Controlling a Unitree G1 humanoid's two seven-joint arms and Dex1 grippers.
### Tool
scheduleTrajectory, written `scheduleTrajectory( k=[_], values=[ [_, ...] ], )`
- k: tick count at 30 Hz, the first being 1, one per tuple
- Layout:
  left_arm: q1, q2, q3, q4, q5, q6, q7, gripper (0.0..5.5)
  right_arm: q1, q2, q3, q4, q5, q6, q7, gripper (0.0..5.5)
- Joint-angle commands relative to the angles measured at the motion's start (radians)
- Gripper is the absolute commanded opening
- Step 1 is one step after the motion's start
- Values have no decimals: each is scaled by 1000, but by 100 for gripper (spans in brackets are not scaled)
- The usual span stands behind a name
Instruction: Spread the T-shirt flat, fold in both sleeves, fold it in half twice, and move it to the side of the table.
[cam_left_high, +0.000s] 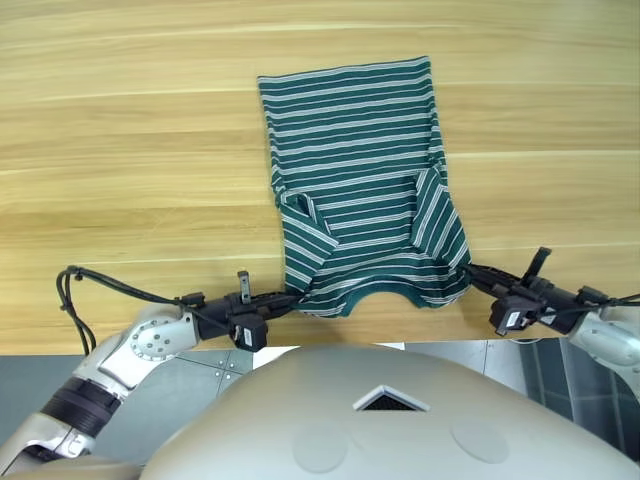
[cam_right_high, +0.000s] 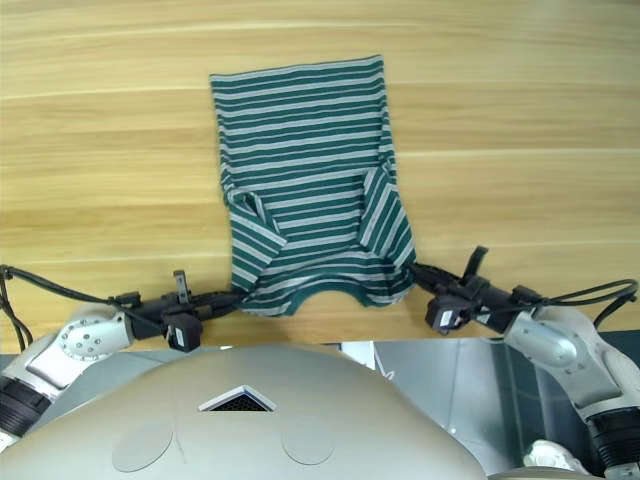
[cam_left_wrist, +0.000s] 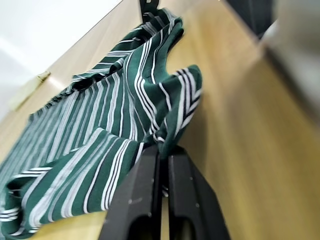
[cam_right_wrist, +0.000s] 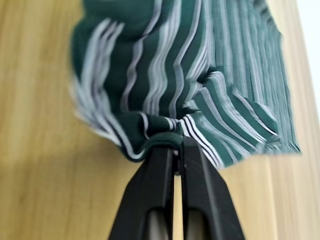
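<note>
A green T-shirt (cam_left_high: 355, 150) with white stripes lies lengthwise on the wooden table (cam_left_high: 120, 170), both sleeves folded in over its body, collar end toward the near edge. My left gripper (cam_left_high: 296, 298) is shut on the shirt's near left shoulder corner, at the table's front edge. My right gripper (cam_left_high: 470, 270) is shut on the near right shoulder corner. The pinched fabric (cam_left_wrist: 167, 142) bunches at the left fingertips, and the shirt edge (cam_right_wrist: 165, 135) wraps over the right fingertips. The far hem (cam_right_high: 295, 72) lies flat.
Bare wood surrounds the shirt on the left, right and far sides. The table's front edge (cam_left_high: 150, 350) runs just beneath both grippers, with grey floor (cam_right_high: 440, 370) below it. Black cables (cam_left_high: 100, 285) trail from the left wrist over the table.
</note>
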Motion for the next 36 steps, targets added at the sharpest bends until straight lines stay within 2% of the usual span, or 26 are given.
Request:
scheduleTrajectory(
  k=[1,6,14,22,30,36],
  values=[
    [-48,-38,86,18,-20,45,37,0,-50,39,-24,-75,104,31,25,0],
    [-169,-137,194,20,-59,90,103,0,-164,119,-35,-124,197,76,27,0],
    [-430,-280,250,151,-27,205,145,0,-564,327,45,52,83,236,-20,0],
    [-800,-414,265,550,19,218,219,0,-965,495,127,471,-106,292,-171,0],
    [-1064,-512,248,1035,92,134,317,0,-1201,575,186,896,-191,253,-320,0],
    [-1187,-542,226,1254,157,147,415,0,-1315,623,215,1091,-212,228,-402,0]
  ],
)
